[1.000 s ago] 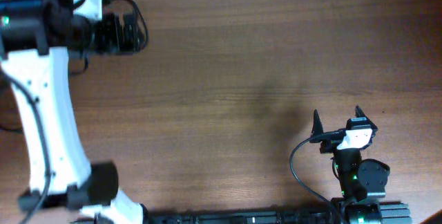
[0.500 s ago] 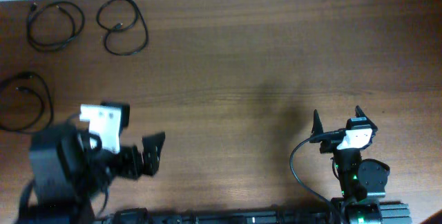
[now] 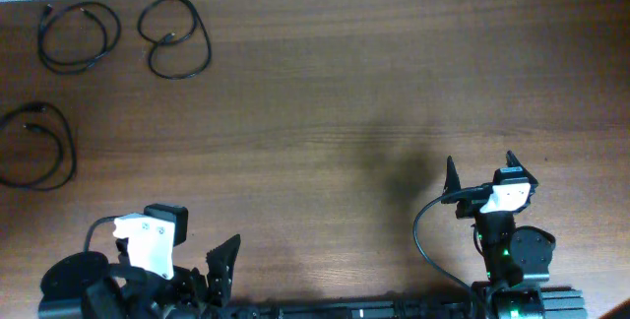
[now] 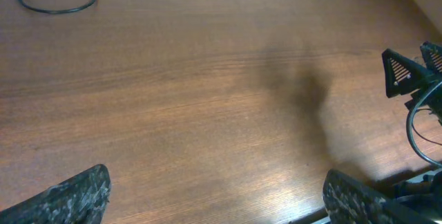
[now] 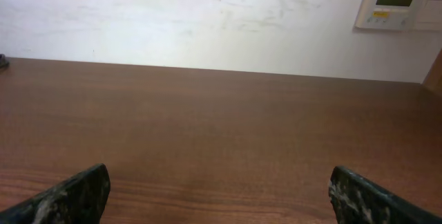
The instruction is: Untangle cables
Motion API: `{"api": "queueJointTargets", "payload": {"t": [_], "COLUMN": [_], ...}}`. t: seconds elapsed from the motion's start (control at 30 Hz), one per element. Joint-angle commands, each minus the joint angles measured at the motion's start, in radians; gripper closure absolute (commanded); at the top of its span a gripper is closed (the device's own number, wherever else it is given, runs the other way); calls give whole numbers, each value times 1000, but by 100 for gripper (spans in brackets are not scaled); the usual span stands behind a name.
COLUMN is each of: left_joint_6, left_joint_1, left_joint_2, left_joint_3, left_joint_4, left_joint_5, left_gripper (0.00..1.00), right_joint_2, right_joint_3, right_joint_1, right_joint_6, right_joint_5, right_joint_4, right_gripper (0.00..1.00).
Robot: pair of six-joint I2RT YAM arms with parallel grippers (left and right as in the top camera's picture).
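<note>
- At the far left of the counter (image 3: 345, 83), three cables (image 3: 160, 47) lie as separate loops.
- Left tool (image 4: 217, 200): spread wide, empty.
- Right tool (image 3: 481, 161): spread wide, empty.

Three cables lie as separate loose loops on the table (image 3: 374, 83): the first cable (image 3: 79, 35) and second cable (image 3: 175, 35) side by side at the far left corner, the third cable (image 3: 39, 147) on the left edge. The left gripper (image 3: 219, 265) and the spread-fingered right gripper (image 3: 482, 171) sit by the near edge.
</note>
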Motion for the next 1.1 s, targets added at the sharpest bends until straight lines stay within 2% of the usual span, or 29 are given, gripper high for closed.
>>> {"api": "queueJointTargets", "payload": {"t": [0.0, 0.17, 0.33, 0.5, 0.87, 1.07], "left_joint_6": [58, 135, 222, 221, 217, 217], "left_joint_1": [0, -21, -96, -110, -110, -110], "left_joint_2": [-3, -13, -81, -237, -420, -475], "left_joint_3": [-45, -131, -327, -583, -880, -986], "left_joint_4": [18, 146, 415, 719, 1076, 1215], "left_joint_5": [18, 32, 25, -35, -157, -220], "left_gripper": [1, 1, 1, 1, 1, 1], "right_joint_2": [-5, -5, -5, -5, -5, -5], "right_joint_3": [-5, -5, -5, -5, -5, -5], "right_joint_1": [6, 6, 6, 6, 6, 6], "right_joint_6": [2, 2, 2, 2, 2, 2], "right_joint_5": [8, 8, 8, 8, 8, 8], "right_joint_4": [-5, -5, -5, -5, -5, -5], "right_gripper": [2, 2, 2, 2, 2, 2]}}
